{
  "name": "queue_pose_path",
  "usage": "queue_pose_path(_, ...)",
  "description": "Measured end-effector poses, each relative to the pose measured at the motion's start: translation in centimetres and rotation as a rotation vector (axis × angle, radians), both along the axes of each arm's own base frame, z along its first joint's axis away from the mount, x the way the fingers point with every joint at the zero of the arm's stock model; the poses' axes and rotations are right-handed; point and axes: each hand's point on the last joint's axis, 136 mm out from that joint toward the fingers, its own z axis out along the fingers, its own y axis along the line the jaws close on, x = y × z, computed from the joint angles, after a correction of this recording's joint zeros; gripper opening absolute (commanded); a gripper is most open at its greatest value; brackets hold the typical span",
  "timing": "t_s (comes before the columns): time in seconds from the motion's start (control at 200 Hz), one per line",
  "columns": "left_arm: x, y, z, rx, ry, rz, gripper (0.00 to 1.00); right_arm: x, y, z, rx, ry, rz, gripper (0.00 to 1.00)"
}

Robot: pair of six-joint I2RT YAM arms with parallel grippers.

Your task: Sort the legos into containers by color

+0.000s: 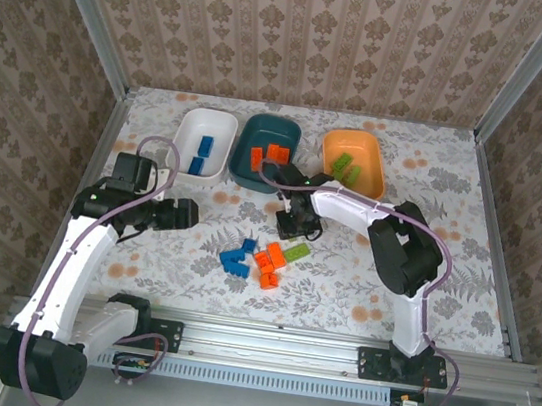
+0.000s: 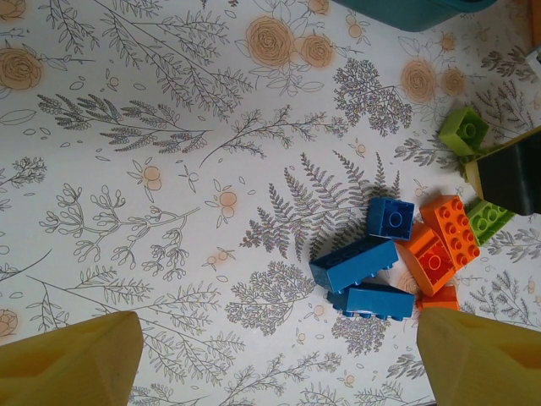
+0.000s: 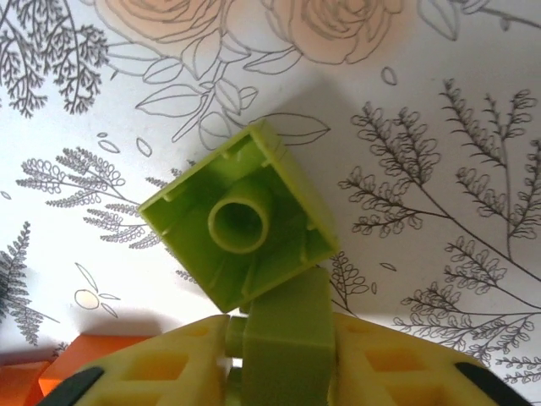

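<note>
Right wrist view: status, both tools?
Right tool shut on light green lego, side showing. Left tool open to the left of blue legos. Orange lego close beside the grip.

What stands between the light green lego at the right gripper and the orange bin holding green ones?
Nothing on the table does. The right gripper, shut on a light green lego, has bare tablecloth between it and the orange bin; only that arm's own white link crosses above the path.

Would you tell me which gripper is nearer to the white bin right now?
Left. The left gripper sits just in front of the white bin, while the right gripper is off to its right, in front of the dark teal bin.
</note>
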Motion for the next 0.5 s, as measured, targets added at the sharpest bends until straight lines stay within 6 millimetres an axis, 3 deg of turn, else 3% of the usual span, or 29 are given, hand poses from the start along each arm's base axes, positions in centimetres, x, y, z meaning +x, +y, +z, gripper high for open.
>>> queue_pose_path(0.155, 0.0, 0.0, 0.1, -0.007, -0.001, 0.001, 0.86, 0.2, -0.9, 0.7, 0.012, -0.016, -0.023, 0.24)
queue_pose_path(0.265, -0.1, -0.2, 0.2, -0.017, -0.003, -0.004, 0.86, 0.5, -1.7, 2.2, 0.032, -0.045, -0.043, 0.22)
queue_pose_path(0.355, -0.1, -0.3, 0.2, -0.022, -0.001, -0.006, 0.87, 0.9, -2.4, 4.3, 0.06, -0.085, -0.062, 0.22)
queue_pose_path(0.5, -0.5, -1.3, 0.2, -0.03, 0.005, -0.04, 0.87, 2.1, -4.0, 9.3, 0.132, -0.183, -0.109, 0.22)
